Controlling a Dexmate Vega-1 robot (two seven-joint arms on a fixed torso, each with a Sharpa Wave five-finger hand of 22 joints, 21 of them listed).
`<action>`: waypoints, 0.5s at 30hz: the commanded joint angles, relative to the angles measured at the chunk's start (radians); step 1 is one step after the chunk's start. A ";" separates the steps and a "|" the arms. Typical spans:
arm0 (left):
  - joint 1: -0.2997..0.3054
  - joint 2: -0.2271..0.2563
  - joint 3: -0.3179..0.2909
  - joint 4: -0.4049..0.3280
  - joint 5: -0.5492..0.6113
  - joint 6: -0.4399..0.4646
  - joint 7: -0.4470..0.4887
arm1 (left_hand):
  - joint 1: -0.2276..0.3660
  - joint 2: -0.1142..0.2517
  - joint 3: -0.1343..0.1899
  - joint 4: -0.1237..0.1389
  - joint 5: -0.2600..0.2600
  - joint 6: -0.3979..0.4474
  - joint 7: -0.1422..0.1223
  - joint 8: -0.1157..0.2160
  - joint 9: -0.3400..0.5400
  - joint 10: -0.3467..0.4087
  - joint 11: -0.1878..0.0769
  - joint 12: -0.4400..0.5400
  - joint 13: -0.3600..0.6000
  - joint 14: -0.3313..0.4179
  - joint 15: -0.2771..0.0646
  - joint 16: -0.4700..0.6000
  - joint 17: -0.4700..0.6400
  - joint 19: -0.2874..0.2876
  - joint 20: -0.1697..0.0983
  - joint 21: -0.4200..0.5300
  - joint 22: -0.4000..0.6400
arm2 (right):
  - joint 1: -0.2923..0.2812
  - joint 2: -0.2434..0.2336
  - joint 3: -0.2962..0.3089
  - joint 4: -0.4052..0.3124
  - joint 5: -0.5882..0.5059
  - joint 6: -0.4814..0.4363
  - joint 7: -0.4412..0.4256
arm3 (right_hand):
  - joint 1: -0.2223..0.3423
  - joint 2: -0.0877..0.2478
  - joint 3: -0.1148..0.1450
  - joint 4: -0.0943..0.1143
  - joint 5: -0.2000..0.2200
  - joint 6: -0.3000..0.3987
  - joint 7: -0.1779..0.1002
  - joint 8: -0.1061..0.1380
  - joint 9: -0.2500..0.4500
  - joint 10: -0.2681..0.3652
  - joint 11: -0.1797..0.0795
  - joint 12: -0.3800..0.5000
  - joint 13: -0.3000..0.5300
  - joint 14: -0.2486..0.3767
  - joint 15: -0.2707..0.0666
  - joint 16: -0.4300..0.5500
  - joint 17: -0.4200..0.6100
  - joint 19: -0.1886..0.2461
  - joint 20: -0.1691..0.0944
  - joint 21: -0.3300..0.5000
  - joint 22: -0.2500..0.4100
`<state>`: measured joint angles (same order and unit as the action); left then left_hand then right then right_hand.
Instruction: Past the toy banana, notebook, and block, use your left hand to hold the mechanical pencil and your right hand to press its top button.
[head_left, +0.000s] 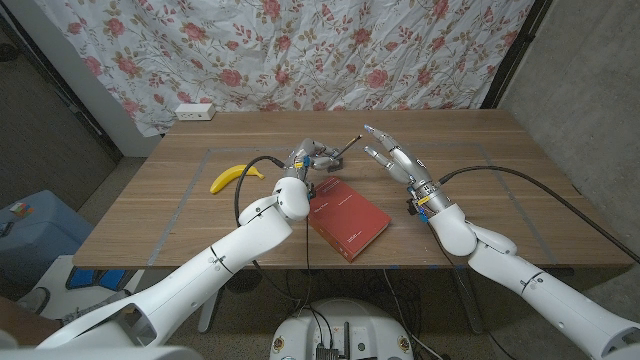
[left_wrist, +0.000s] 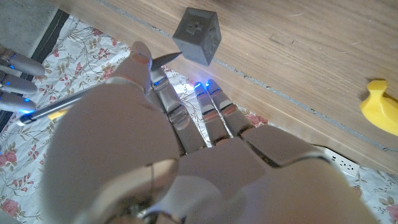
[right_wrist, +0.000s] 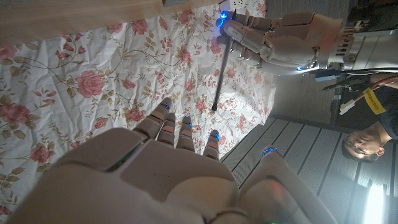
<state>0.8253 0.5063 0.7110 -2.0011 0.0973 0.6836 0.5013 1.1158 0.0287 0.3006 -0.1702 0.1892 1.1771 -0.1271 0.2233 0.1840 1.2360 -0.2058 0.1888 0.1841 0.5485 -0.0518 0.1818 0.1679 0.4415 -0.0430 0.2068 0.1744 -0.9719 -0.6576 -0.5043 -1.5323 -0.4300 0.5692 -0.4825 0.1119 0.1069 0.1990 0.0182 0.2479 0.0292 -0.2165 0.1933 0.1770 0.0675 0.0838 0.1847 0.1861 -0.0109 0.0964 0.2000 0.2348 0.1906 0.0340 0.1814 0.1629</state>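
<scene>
Nearest the table's front edge, a red notebook (head_left: 347, 224) is lying flat, corner toward the robot. Just past it the left hand (head_left: 309, 158) is pinching the mechanical pencil (head_left: 344, 153) and holding it up off the table (head_left: 480, 150), over the middle. So the holding part looks done; the pressing is left.

The right hand (head_left: 392, 156) is hovering close beside the pencil's free end, fingers spread wide and holding nothing, not touching it yet.

Pencil's long axis is running from the left hand's fingers up and out toward the right hand and slightly toward the far edge. In the right wrist view its free end (right_wrist: 214, 107) is pointing at the right hand's fingertips (right_wrist: 188, 121), a gap between them. Which end carries the button, I cannot tell.

Toy banana (head_left: 233, 176) is lying toward the left edge. Grey block (left_wrist: 198, 35) is sitting on the wood beyond the left hand.
</scene>
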 joint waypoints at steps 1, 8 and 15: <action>0.003 0.004 0.003 -0.001 0.000 -0.004 -0.003 | 0.007 0.010 -0.004 0.003 0.004 0.002 0.009 0.000 0.006 0.022 -0.019 0.004 0.005 0.011 -0.166 -0.002 0.001 -0.003 -0.050 -0.001 0.004 | 0.007 -0.003 -0.014 0.006 0.016 0.002 0.013 | -0.005 0.000 0.004 0.009 0.005 0.007 -0.003 0.006 0.002 -0.005 0.001 0.004 0.002 0.001 -0.002 0.006 0.002 -0.001 -0.005 0.004 0.003; 0.006 0.008 0.004 -0.006 0.005 -0.006 -0.002 | 0.007 0.010 -0.006 0.004 0.004 0.001 0.007 -0.001 0.006 0.022 -0.019 0.004 0.005 0.011 -0.166 -0.002 0.001 -0.003 -0.050 -0.001 0.005 | 0.009 -0.003 -0.019 0.008 0.016 0.006 0.018 | -0.007 0.000 0.004 0.010 0.007 0.014 -0.003 0.006 0.002 -0.007 -0.001 0.005 0.002 0.001 -0.003 0.007 0.001 0.001 -0.006 0.005 0.003; 0.011 0.007 0.003 -0.009 0.008 -0.004 0.003 | 0.007 0.011 -0.006 0.004 0.004 0.001 0.006 -0.002 0.006 0.023 -0.019 0.004 0.005 0.011 -0.166 -0.002 0.001 -0.004 -0.050 -0.001 0.005 | 0.008 -0.003 -0.023 0.006 0.029 0.006 0.033 | -0.009 0.000 0.004 0.010 0.008 0.019 -0.003 0.007 0.002 -0.007 -0.001 0.005 0.002 0.003 -0.003 0.008 0.001 0.002 -0.007 0.005 0.003</action>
<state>0.8295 0.5114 0.7144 -2.0037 0.0996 0.6803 0.5007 1.1194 0.0320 0.2942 -0.1665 0.1891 1.1770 -0.1272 0.2200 0.1893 1.2359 -0.2059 0.1883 0.1837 0.5485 -0.0518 0.1818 0.1678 0.4415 -0.0429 0.2068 0.1743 -0.9653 -0.6603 -0.5196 -1.5280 -0.4159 0.5705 -0.4664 0.1120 0.1068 0.2045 0.0237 0.2516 0.0399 -0.2169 0.1933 0.1770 0.0658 0.0819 0.1846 0.1862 -0.0108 0.0965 0.2039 0.2321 0.1906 0.0340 0.1814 0.1630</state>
